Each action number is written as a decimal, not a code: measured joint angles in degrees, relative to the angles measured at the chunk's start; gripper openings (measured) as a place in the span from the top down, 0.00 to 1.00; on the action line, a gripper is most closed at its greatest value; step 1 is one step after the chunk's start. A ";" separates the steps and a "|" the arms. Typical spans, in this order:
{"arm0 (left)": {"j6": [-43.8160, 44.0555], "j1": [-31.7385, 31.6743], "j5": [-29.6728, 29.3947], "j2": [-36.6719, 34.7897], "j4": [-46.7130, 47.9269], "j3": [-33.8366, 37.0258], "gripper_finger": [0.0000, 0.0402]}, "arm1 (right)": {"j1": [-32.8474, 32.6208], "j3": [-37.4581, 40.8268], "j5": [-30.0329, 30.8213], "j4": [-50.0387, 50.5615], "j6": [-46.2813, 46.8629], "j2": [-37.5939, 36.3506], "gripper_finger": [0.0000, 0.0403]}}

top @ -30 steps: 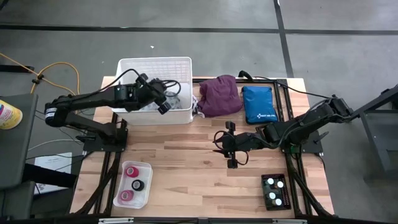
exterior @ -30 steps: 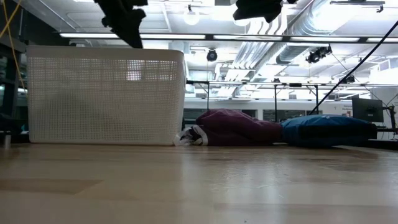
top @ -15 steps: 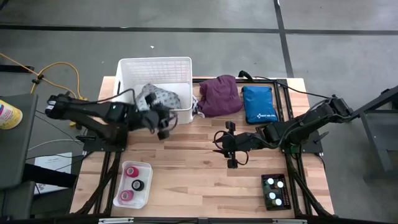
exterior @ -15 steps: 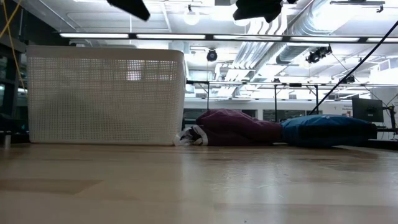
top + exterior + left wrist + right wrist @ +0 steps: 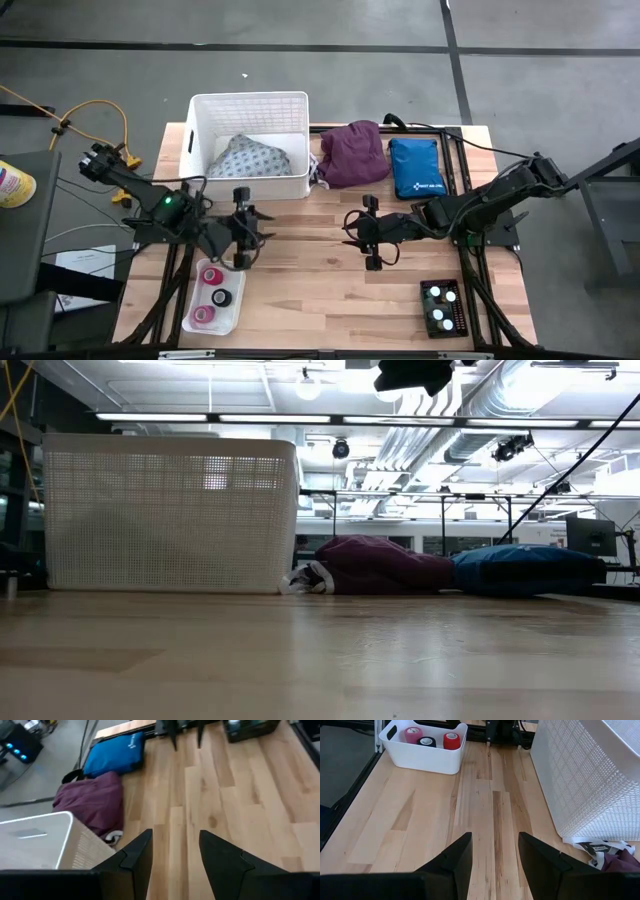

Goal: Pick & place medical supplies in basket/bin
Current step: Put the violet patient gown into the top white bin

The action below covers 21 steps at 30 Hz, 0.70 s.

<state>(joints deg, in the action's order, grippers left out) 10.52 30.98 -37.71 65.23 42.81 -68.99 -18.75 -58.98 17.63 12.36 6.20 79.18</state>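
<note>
- High view: the white basket (image 5: 249, 145) stands at the far edge of the worktop (image 5: 320, 270), with the grey dotted garment (image 5: 249, 158) lying inside it.
- Just beside the basket lies the purple garment (image 5: 352, 153), and next to that a blue pouch (image 5: 416, 167).
- The left hand (image 5: 242, 228) hangs over the worktop between the basket and a small white tray (image 5: 214, 296); its fingers are parted and hold nothing.
- That tray carries pink and black tape rolls (image 5: 212, 296).
- The right hand (image 5: 365, 232) sits over the middle of the worktop, fingers apart and empty.
- A dark rack of white-capped vials (image 5: 444, 307) rests near the front right corner.
- Low view: the basket's slotted wall (image 5: 170, 512) rises on the worktop, the purple garment (image 5: 385, 566) touching its corner, the blue pouch (image 5: 525, 570) beyond.
- Left wrist view: two dark fingers (image 5: 223, 859) stand apart with bare wood between them; the purple garment (image 5: 92, 802) lies against the basket (image 5: 45, 840).
- Right wrist view: the fingers (image 5: 540, 857) are spread over bare wood; the tray (image 5: 422, 747) holds pink, black and red rolls (image 5: 431, 735).
</note>
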 joint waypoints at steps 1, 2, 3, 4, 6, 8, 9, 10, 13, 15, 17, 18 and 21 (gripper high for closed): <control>0.00 0.56 0.00 0.00 0.00 0.00 0.62 | 0.01 0.00 0.00 0.00 0.00 0.00 0.63; 0.00 1.03 0.00 0.00 0.00 0.00 0.62 | 0.00 0.00 0.00 0.00 0.00 0.00 0.63; 0.02 1.41 -0.02 0.00 0.00 0.00 0.62 | 0.00 0.00 0.00 0.00 0.00 0.00 0.63; 0.18 1.73 -0.02 0.00 0.00 0.00 0.62 | 0.01 0.00 0.00 0.00 0.00 0.00 0.63; 0.43 2.05 -0.02 0.00 0.00 0.00 0.62 | 0.00 0.00 0.00 0.00 0.01 0.00 0.63; 0.66 2.28 -0.02 0.00 0.00 0.00 0.62 | 0.01 0.00 0.00 0.00 0.02 0.00 0.63; 0.66 2.30 -0.02 0.00 0.00 0.00 0.62 | 0.00 0.01 0.00 0.00 0.01 0.00 0.63; 0.66 2.30 -0.02 0.00 0.00 0.00 0.62 | 0.01 0.00 0.00 0.00 0.02 0.00 0.63; 0.66 2.30 -0.02 0.00 0.00 0.00 0.62 | 0.00 0.01 0.00 0.00 0.01 0.00 0.63; 0.66 2.30 -0.02 0.00 0.00 0.00 0.62 | 0.00 0.00 0.00 0.01 0.01 0.00 0.63; 0.47 2.30 -0.02 0.00 0.01 0.00 0.62 | -0.01 0.00 0.00 0.02 0.00 0.00 0.63; 0.23 2.30 -0.02 0.00 0.05 0.00 0.62 | 0.01 0.00 -0.01 0.02 0.00 0.00 0.63; 0.64 2.28 0.00 -0.66 0.27 0.04 0.62 | -0.01 0.00 0.00 0.04 0.02 0.00 0.63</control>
<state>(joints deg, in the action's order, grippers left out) 11.16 33.26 -37.71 64.57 43.07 -68.95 -18.76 -58.98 17.63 12.40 6.22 79.18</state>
